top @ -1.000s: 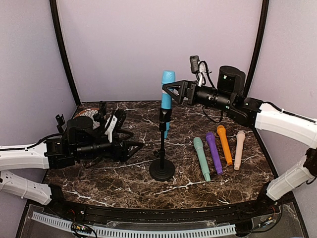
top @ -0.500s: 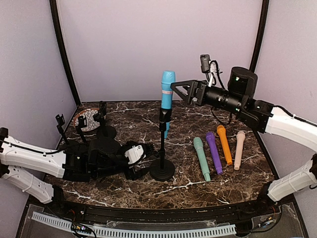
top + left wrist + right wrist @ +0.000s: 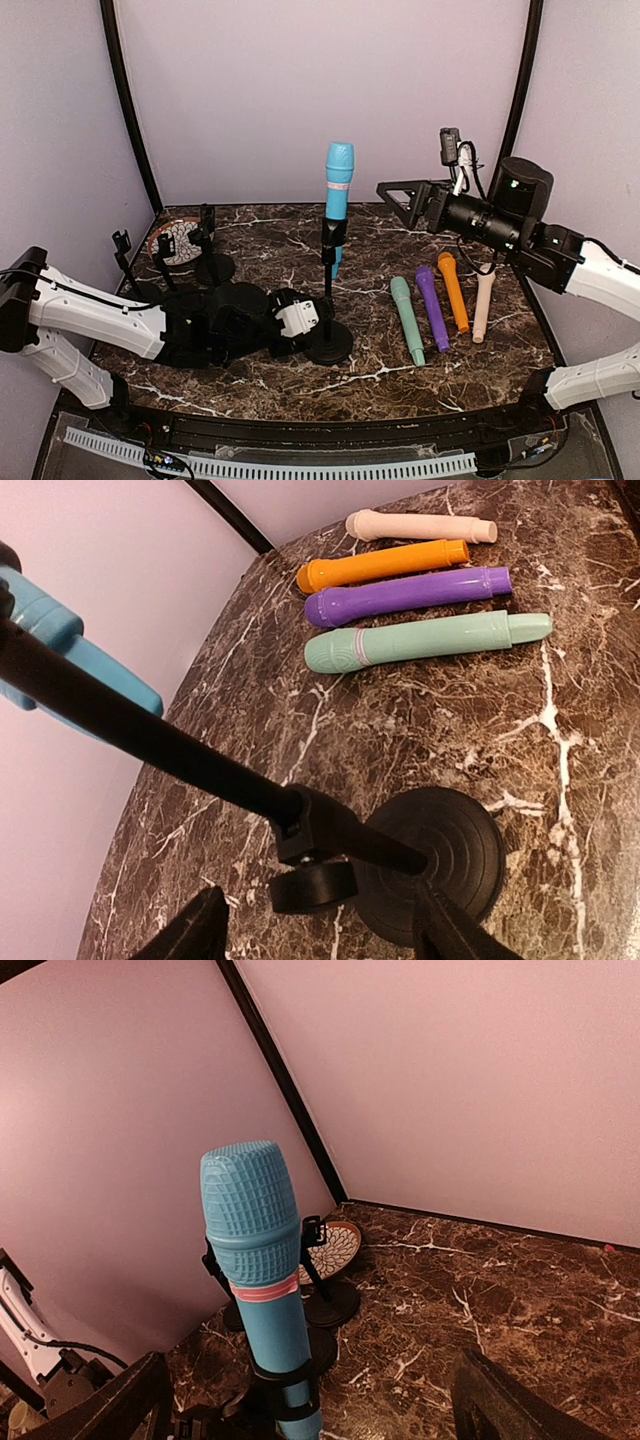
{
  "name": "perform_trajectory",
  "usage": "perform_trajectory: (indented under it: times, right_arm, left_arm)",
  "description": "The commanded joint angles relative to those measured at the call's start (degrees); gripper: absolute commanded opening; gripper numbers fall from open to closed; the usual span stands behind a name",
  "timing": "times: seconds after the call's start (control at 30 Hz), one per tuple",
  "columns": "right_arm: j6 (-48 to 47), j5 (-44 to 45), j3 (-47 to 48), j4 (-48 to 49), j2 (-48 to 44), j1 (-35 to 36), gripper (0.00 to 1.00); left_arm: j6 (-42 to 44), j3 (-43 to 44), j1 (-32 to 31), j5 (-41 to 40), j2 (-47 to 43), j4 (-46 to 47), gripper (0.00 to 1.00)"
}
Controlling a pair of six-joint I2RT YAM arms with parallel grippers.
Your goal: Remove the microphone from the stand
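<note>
A blue microphone (image 3: 337, 195) with a pink band stands upright in the clip of a black stand (image 3: 328, 300) at mid-table. It also shows in the right wrist view (image 3: 255, 1280). My left gripper (image 3: 312, 322) lies low on the table at the stand's round base (image 3: 440, 865), open, its fingers either side of the pole's foot. My right gripper (image 3: 392, 195) is open and empty in the air, level with the microphone and well to its right.
Four loose microphones lie right of the stand: teal (image 3: 407, 318), purple (image 3: 431, 306), orange (image 3: 452, 289) and cream (image 3: 483, 300). Several empty black stands (image 3: 208, 250) and a patterned plate (image 3: 177, 241) sit at the back left.
My left arm has swung down and right, bringing its gripper to the stand's base. My right gripper has drawn back to the right, away from the microphone.
</note>
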Motion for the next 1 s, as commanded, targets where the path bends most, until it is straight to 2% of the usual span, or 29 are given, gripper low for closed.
perform_trajectory:
  times: [0.0,0.2,0.53,0.67,0.8,0.97]
  right_arm:
    - [0.31,2.93,-1.99,-0.39,-2.71,0.24,0.97]
    - [0.39,3.86,-2.82,-1.28,-4.19,0.17,0.98]
    - [0.62,3.81,-2.75,-1.39,-4.23,0.17,0.98]
    - [0.66,3.86,-2.79,-1.69,-4.26,0.17,0.98]
    - [0.69,5.25,-3.05,-1.96,-4.57,0.17,0.98]
    - [0.75,5.82,-3.41,-2.22,-4.91,0.17,0.98]
  left_arm:
    - [1.49,2.28,-0.32,-2.21,0.92,3.30,0.63]
    - [2.38,2.53,-0.28,-2.86,1.84,3.21,0.54]
    - [4.24,3.50,-0.33,-2.84,4.19,2.54,0.56]
    - [4.23,4.07,-0.32,-3.59,5.01,2.60,0.53]
    - [4.05,4.20,-0.34,-4.62,5.55,2.86,0.47]
    - [3.26,4.71,-0.28,-6.38,6.64,2.86,0.32]
